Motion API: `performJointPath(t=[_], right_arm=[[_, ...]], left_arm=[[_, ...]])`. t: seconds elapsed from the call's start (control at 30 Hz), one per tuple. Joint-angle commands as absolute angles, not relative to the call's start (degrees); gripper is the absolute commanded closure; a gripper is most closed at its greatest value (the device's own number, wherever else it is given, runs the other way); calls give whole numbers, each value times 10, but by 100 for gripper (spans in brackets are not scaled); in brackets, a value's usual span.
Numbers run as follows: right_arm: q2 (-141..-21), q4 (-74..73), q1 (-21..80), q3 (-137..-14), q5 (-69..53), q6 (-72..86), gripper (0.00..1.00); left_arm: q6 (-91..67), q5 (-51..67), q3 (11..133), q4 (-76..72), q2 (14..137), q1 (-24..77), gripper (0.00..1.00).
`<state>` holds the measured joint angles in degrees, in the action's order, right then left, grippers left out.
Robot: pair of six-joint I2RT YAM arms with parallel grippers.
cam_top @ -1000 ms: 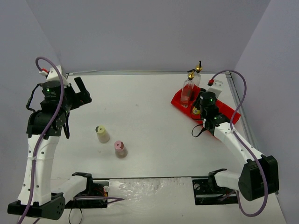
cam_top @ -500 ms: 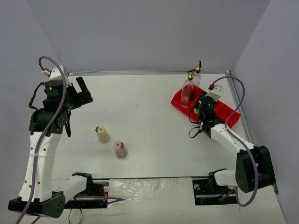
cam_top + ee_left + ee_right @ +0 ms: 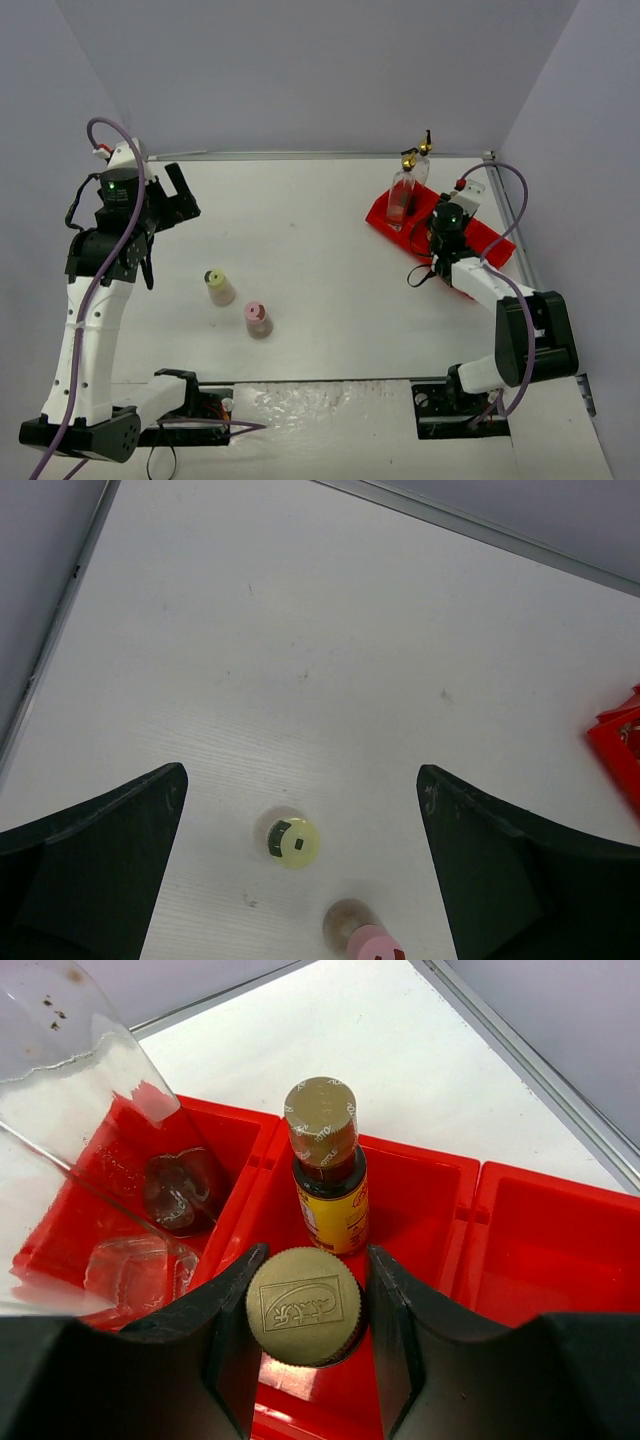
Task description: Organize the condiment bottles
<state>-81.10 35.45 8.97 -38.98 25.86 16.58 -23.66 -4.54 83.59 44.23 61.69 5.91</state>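
White desk (image 3: 320,220): right claw (image 3: 308,1280) clenched on an amber bottle (image 3: 304,1310) in the red tray (image 3: 520,1220) near the far right corner; left claw (image 3: 300,775) released, near the left edge.

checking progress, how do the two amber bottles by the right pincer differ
The near amber bottle is clamped in the right pincer; the far amber bottle stands free in the red tray. The near one shows only its cap; the far one shows its label too. Both have tan caps.

Overhead overview; wrist close-ups; shared tray (image 3: 491,237)
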Motion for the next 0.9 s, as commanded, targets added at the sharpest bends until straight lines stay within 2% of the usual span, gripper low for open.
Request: performJointPath(t=[0.0, 0.53, 0.57, 0.63, 0.7, 0.87], right_arm=[[-825, 456, 81, -415, 255, 163, 100], [-873, 456, 78, -431, 237, 173, 99], [-871, 448, 78, -434, 242, 174, 91], [-867, 437, 79, -438, 248, 173, 68], [-863, 430, 80, -440, 252, 172, 52], [-856, 400, 81, -455, 269, 174, 35]], left_arm=[[-232, -46, 846, 406, 615, 54, 3], [-229, -47, 857, 413, 616, 55, 3], [-230, -47, 857, 413, 616, 55, 3], [-230, -46, 858, 413, 616, 54, 3], [-230, -46, 859, 414, 616, 54, 3], [-230, -46, 858, 413, 615, 54, 3]])
